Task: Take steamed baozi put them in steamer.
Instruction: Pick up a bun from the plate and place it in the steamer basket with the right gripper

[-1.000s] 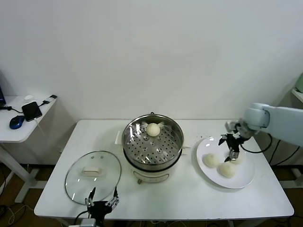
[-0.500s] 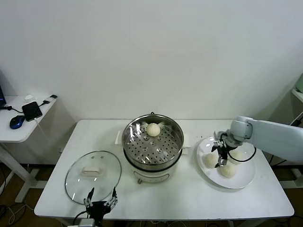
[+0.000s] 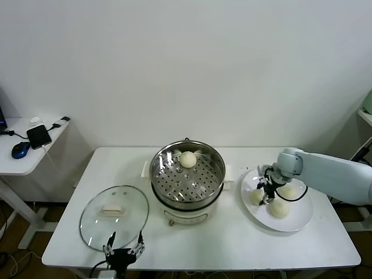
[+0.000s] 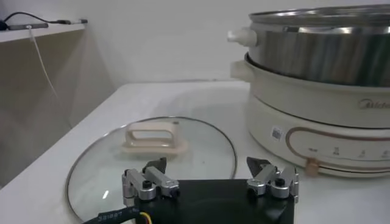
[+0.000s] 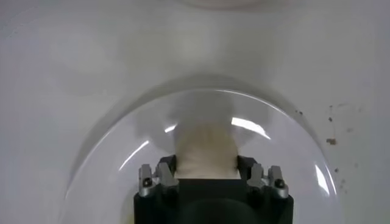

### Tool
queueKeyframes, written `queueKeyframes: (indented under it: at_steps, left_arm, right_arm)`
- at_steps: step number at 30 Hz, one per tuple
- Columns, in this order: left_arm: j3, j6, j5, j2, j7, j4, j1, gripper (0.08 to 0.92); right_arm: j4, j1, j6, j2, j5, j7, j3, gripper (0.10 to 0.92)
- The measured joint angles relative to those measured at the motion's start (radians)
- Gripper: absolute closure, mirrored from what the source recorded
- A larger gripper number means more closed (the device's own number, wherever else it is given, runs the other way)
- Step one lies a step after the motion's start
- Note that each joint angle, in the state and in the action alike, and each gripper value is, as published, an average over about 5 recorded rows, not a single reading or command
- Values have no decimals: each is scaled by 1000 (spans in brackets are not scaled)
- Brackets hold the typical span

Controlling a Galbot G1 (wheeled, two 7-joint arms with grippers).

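On the white plate (image 3: 296, 218) at the right of the bench (image 3: 232, 244), the right claw (image 3: 266, 195) has its fingers down on either side of one steamed baozi (image 5: 205, 152); the right wrist view shows the cream dough filling the gap between them, so I judge it clamped on that bun, the leftmost of three on the plate. Two more buns lie just beside it, one (image 3: 279, 208) toward the front and one (image 3: 287, 191) toward the back, close enough that a lift should go straight up to avoid nudging them. From the claw the steamer (image 3: 188, 174) lies to the robot's left, near the bench's middle, with bare bench between plate and pot; the right arm is the nearer one for that carry. One bun (image 3: 188, 158) already sits on the perforated tray at its far side, leaving open room nearer the front. Over the front edge by the glass lid (image 3: 114, 216), the left claw (image 3: 124, 252) hangs idle, fingers spread apart.
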Motion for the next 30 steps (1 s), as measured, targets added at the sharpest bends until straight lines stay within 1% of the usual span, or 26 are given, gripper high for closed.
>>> queueKeyframes:
  at_steps: [6,14,22,26,30]
  left_arm:
    - [9,1,7,-1,0,-13,10,177]
    - [13,5,10,3,1,-31,15,177]
    - [9,9,5,9,2,-56,15,177]
    - [1,12,2,3,2,-70,18,177]
    - [-6,14,1,0,3,-81,22,177]
  right_arm:
    - [42,193,24,9,78,-54,-114,372]
    - [142,529,3,82,307,-82,-243,372]
    - [305,670,-100,216,553,19,-242,372]
    - [341,655,-151,292,613,80,-221,372]
    - [340,605,-194,365,634,130,-200,372]
